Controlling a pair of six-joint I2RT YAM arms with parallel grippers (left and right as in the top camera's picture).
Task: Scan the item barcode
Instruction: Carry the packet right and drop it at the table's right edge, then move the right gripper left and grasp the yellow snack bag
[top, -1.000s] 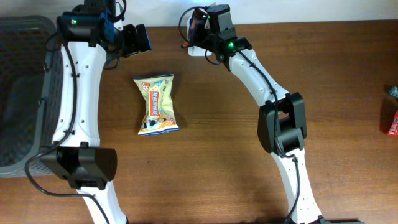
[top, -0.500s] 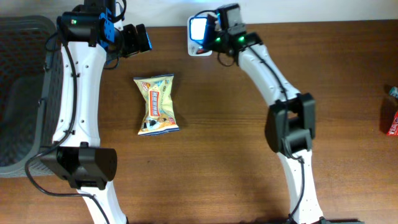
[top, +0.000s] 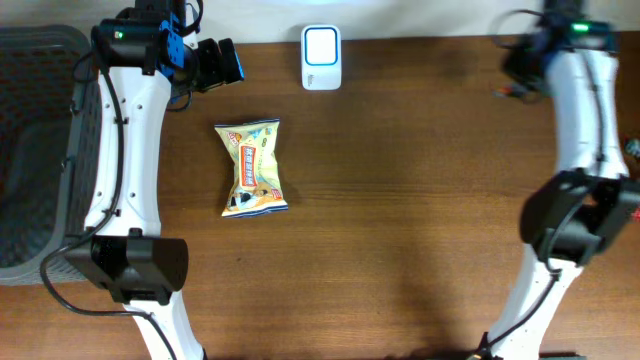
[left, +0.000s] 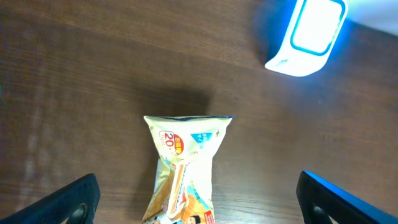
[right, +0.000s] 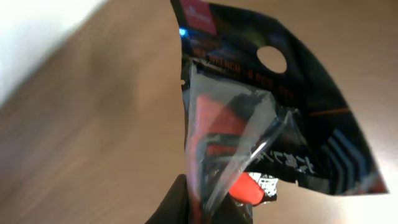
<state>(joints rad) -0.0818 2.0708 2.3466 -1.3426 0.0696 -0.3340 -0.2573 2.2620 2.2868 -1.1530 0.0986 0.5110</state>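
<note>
- Since a second ago, your right arm has swung away from the scanner (top: 321, 57) and now stands over the far right corner of the table (top: 400, 250).
- Your right gripper (right: 205, 202) is pinched almost closed on the lower edge of a black packet (right: 273, 118). The packet has a clear film front with a red piece behind it and a round hang-hole near its top.
- From overhead that packet is only a dark blur at the wrist, well apart from the scanner.
- Your left gripper (top: 225, 64) has not shifted. Its jaws stand wide apart and hold nothing, and it hovers over the far left part of the table.
- Its wrist camera looks down on a yellow snack bag (left: 186, 168), which lies flat on the wood between the two fingertips in that view.
- The white scanner lies face up at the far edge, centre, with its window lit. It is near the snack bag but not touching it.
- A grey basket (top: 30, 150) sits at the left edge.
- A red box (top: 630, 195) is cut off at the right edge.
</note>
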